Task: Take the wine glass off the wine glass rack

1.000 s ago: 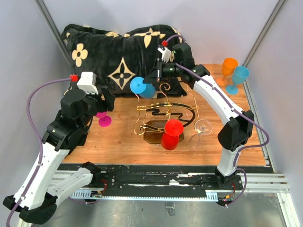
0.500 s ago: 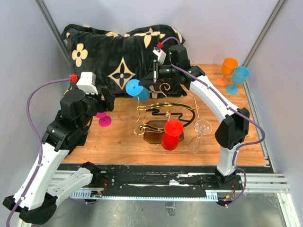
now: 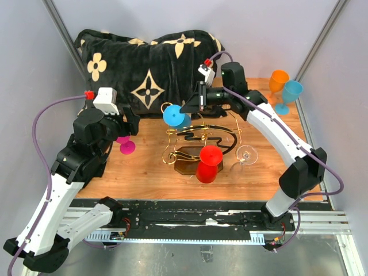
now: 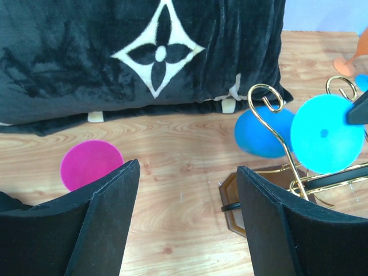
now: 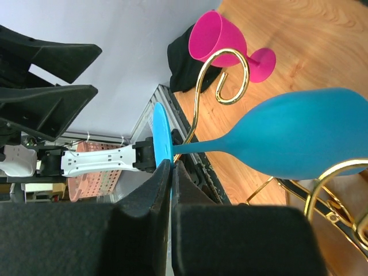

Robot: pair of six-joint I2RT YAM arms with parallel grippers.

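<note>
Currently my right pincer (image 5: 171, 172) is clamped tight on the flat foot of the blue wine glass (image 5: 305, 138); the glass is upside down at the far left end of the gold rack (image 3: 198, 135), its stem beside a curled wire tip (image 5: 221, 75); whether the stem rests on the wire I cannot tell; my left pincer (image 4: 187, 167) hovers wide open and empty above the counter (image 4: 190, 149), near a pink glass (image 3: 125, 145). To do this well I would grip firmly and draw the glass outward along the arm's line, level, so the bowl clears the curl; no twisting, since the thin foot could slip.
</note>
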